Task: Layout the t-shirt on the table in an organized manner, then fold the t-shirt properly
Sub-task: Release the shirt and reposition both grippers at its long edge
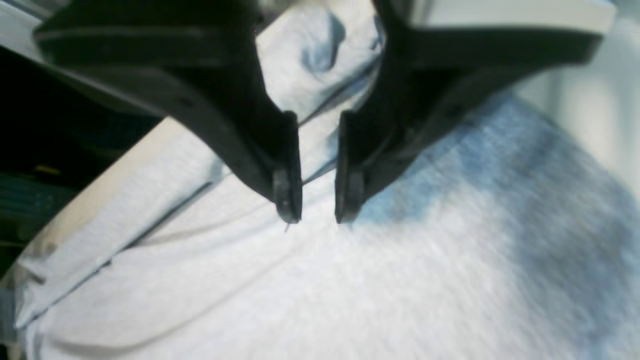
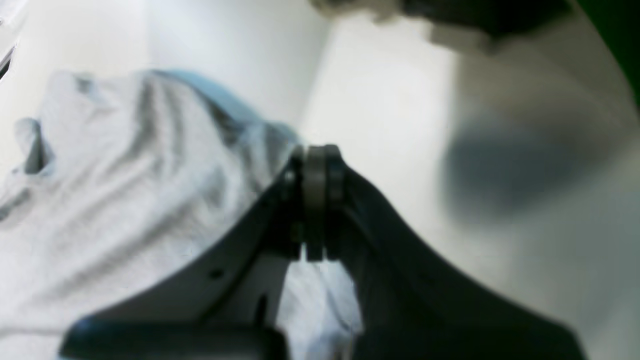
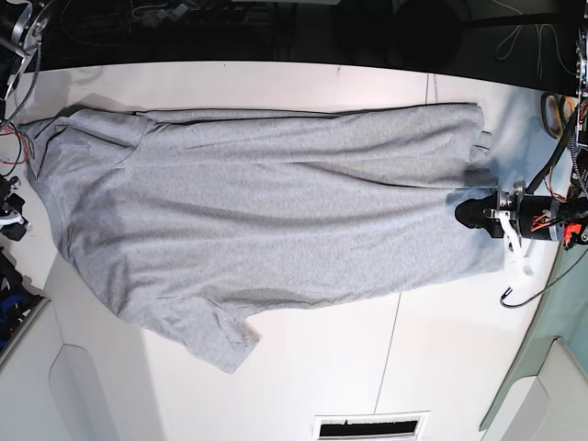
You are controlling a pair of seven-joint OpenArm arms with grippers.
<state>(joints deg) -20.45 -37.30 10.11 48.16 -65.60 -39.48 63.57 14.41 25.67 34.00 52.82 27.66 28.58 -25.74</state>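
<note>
The grey t-shirt (image 3: 276, 202) lies spread lengthwise across the white table (image 3: 367, 367), one sleeve sticking out toward the near side. My left gripper (image 3: 462, 211) sits at the shirt's right-hand edge. In the left wrist view the left gripper (image 1: 317, 217) is open, its tips just over the cloth (image 1: 400, 280) with nothing between them. In the right wrist view the right gripper (image 2: 317, 150) is shut, its tips at the rumpled edge of the t-shirt (image 2: 125, 190). Whether cloth is pinched there I cannot tell. Bare table (image 2: 390, 100) lies beyond.
A thin dark seam (image 3: 395, 340) crosses the tabletop. A vent slot (image 3: 372, 427) sits at the near edge. A black hook-shaped cable (image 3: 519, 294) and loose wiring (image 3: 560, 110) lie right of the shirt. Dark clutter lines the far edge.
</note>
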